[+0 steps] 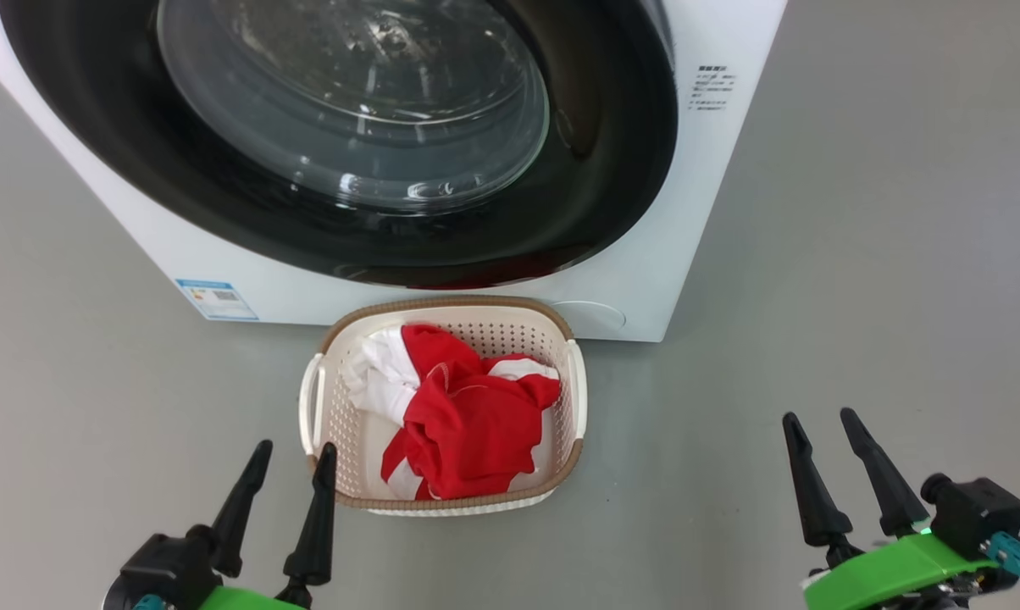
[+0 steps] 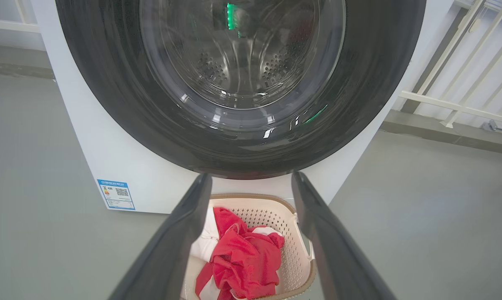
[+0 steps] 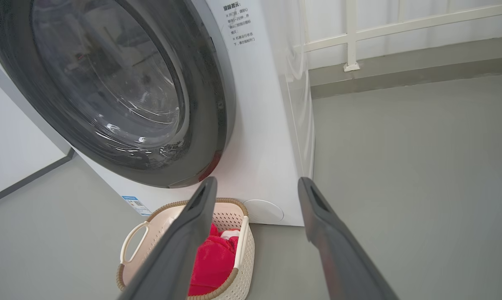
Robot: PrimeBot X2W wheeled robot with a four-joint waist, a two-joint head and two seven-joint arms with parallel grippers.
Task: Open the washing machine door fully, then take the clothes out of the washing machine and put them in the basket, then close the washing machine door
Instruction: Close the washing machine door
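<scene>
Grey floor (image 1: 857,254) before the white washing machine (image 1: 645,288) bears the cream basket (image 1: 442,302), which holds the red-and-white clothes (image 1: 468,424). The basket lies just ahead of the left gripper (image 1: 296,446), off its right finger, and well left of the right gripper (image 1: 818,415). Both sets of jaws stand spread wide, holding nothing. The washing machine door (image 1: 612,169) sits closed, its upper rim cut off. In the wrist views, fingers hide part of the basket.
</scene>
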